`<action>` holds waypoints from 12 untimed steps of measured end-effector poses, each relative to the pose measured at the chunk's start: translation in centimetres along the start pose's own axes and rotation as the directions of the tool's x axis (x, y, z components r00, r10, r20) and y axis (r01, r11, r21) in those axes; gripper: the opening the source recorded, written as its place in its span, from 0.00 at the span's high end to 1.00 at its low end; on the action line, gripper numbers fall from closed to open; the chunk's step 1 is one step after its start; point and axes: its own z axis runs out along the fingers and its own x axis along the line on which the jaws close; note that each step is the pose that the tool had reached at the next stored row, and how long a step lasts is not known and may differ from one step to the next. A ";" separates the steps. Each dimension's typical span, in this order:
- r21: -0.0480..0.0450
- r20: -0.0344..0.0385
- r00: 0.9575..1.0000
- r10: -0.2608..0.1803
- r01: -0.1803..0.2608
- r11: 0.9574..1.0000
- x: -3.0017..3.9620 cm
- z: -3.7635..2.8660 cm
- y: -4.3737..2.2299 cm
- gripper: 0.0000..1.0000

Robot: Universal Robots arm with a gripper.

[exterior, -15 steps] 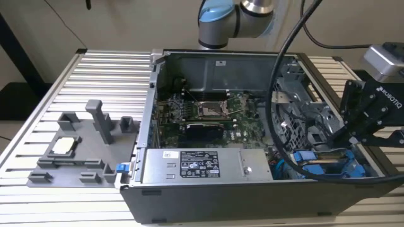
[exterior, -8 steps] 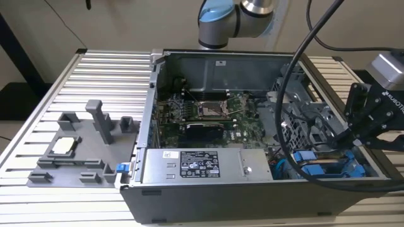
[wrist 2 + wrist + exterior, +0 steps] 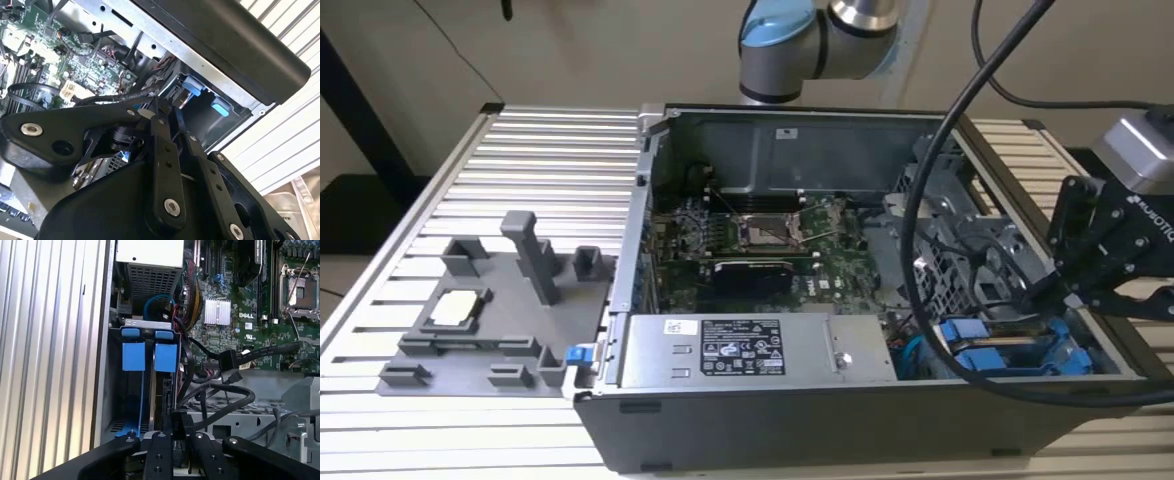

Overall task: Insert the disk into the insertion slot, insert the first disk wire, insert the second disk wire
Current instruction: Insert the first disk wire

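Note:
The disk (image 3: 166, 357), in its bright blue frame with blue end tabs, sits edge-on inside the insertion slot (image 3: 112, 390), a grey metal bay in a corner of the open computer case. In the exterior view its blue tabs (image 3: 994, 358) show at the case's near right corner. My gripper (image 3: 178, 432) hangs just over the disk's end, its black fingers (image 3: 157, 455) shut on a black disk wire connector (image 3: 178, 421). That wire (image 3: 235, 405) loops away over the cage. In the exterior view the gripper (image 3: 1047, 295) reaches in from the right. The second wrist view has the fingers (image 3: 160, 145) meeting near the blue tabs (image 3: 192, 90).
A silver labelled power-supply box (image 3: 734, 350) lies along the case's front, beside the bay. The green motherboard (image 3: 761, 250) fills the case floor, with several black cables (image 3: 260, 354) crossing it. A grey fixture (image 3: 480, 320) with upright pegs rests on the slatted table (image 3: 547, 150).

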 end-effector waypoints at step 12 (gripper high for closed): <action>0.004 0.011 0.999 0.041 -0.041 0.999 0.62 0.44 -0.04 0.81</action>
